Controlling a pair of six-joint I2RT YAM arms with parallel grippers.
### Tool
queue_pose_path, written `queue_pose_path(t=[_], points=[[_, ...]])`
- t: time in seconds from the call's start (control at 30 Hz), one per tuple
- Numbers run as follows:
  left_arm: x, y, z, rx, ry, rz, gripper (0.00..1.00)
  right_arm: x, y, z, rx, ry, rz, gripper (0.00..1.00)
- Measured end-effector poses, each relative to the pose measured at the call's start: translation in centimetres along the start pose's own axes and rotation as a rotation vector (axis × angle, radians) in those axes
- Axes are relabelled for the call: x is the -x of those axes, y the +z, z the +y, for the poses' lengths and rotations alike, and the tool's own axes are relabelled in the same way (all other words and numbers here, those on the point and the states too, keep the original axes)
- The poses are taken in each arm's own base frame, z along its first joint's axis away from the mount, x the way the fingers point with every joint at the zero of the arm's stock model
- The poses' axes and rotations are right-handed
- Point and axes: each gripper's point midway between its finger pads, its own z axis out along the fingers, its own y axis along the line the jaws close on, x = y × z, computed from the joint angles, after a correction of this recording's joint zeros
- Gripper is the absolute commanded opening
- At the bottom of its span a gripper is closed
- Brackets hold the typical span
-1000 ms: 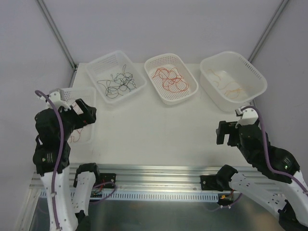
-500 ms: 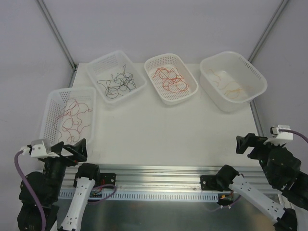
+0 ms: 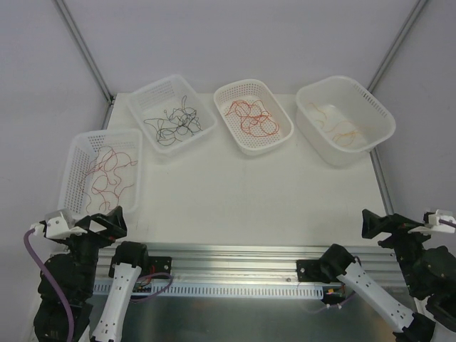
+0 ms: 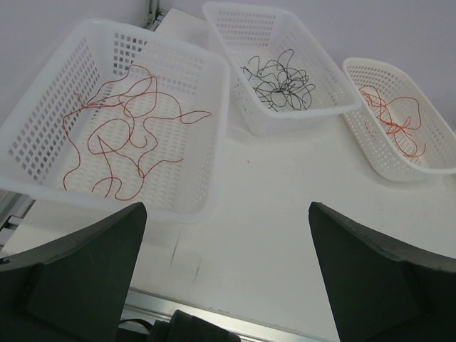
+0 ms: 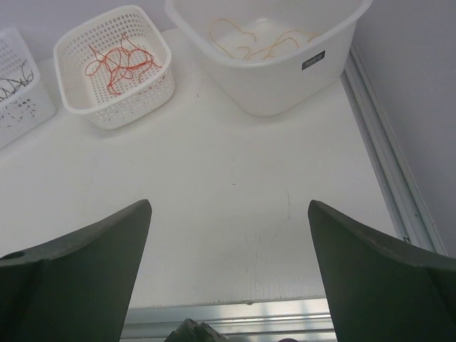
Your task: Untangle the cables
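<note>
The cables lie in four white baskets. Brownish-red cables (image 3: 107,174) (image 4: 121,135) fill the left basket (image 3: 71,167). Black cables (image 3: 174,121) (image 4: 281,82) are in the back-left basket, red cables (image 3: 253,117) (image 5: 117,60) in the middle one, and orange cables (image 3: 338,128) (image 5: 260,43) in the deep right tub (image 3: 381,117). My left gripper (image 3: 105,221) (image 4: 226,206) hangs open at the table's near-left corner, short of the left basket. At the near-right corner my right gripper (image 3: 381,224) (image 5: 229,203) is open too. Neither holds anything.
An aluminium rail (image 3: 228,256) runs along the near edge with both arm bases on it. A metal strip (image 5: 388,171) borders the table's right side. Slanted frame struts (image 3: 82,46) and white walls close in the back.
Both arms have pulled back and down from over the table to its near corners. The left arm no longer covers the left basket. Both grippers stayed open.
</note>
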Motion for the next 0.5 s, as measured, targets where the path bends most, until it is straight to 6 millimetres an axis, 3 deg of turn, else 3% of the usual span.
queue_pose_path(t=[0.2, 0.5], points=[[-0.5, 0.3, 0.5, 0.032, -0.004, 0.011, 0.99, -1.5, 0.8, 0.3, -0.014, -0.045, 0.037, 0.97], [-0.7, 0.9, 1.9, 0.116, -0.001, 0.004, 0.99, -1.7, 1.4, 0.8, -0.013, -0.048, 0.035, 0.97]])
